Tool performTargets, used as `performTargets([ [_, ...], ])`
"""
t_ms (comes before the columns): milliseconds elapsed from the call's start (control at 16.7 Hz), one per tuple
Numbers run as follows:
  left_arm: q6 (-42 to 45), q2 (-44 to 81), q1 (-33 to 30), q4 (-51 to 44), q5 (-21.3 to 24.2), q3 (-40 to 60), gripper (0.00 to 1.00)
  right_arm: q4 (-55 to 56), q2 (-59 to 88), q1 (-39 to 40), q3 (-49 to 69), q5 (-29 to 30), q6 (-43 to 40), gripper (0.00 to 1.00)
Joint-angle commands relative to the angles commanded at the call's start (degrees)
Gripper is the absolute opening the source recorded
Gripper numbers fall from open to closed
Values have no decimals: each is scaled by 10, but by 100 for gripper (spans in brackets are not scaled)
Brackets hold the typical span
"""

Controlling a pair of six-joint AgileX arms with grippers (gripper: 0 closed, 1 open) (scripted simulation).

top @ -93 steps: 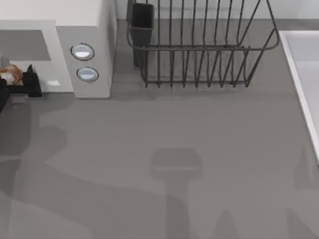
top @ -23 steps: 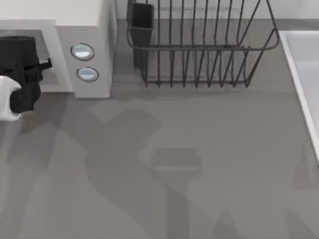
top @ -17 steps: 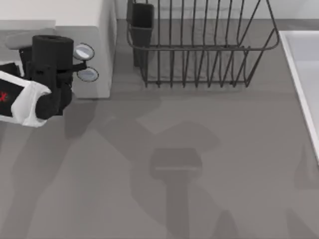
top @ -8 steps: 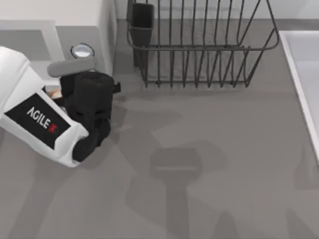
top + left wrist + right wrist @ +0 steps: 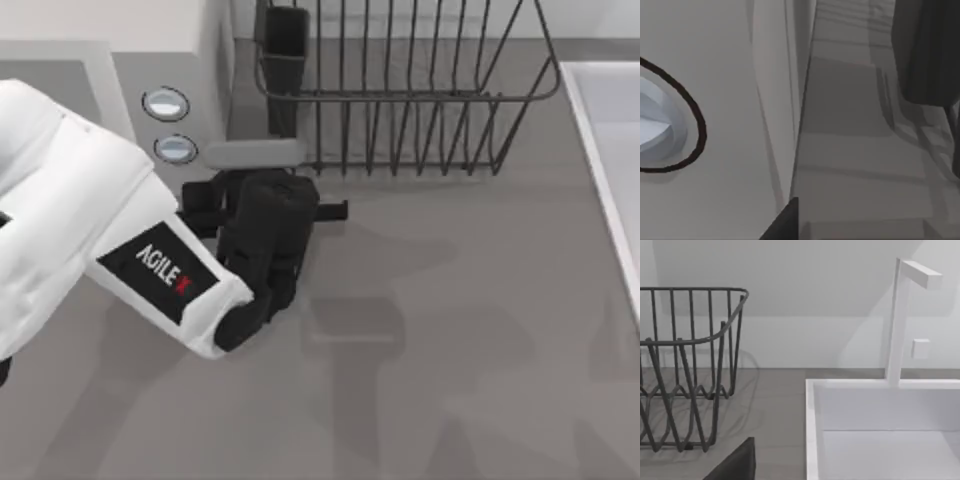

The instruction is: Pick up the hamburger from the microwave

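The microwave (image 5: 190,70) stands at the table's back left, its side panel carrying two round silvery-blue buttons (image 5: 166,103). My left arm reaches in from the left, and my left gripper (image 5: 262,215) hovers just in front of the panel's right corner, over the table. The left wrist view shows the microwave's panel (image 5: 725,100) close up, with one button (image 5: 655,127) at its edge. The hamburger is hidden. A dark part of my right gripper (image 5: 735,465) shows in the right wrist view.
A dark wire rack (image 5: 400,110) with a dark cup (image 5: 285,40) stands at the back middle, just right of the left gripper. A white sink (image 5: 610,150) fills the right edge, with its tap (image 5: 897,320) behind the basin (image 5: 815,430).
My left arm has swung out of the microwave's opening and to the right, past the button panel, toward the rack. The hamburger, seen at the opening earlier, is now hidden.
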Motion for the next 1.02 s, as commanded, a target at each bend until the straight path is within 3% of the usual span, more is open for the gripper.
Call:
performTargets([
  [660,0,0,0,0,0,0,98,0,0,0,0,0,0,100],
  [1020,0,0,0,0,0,0,100,0,0,0,0,0,0,100],
])
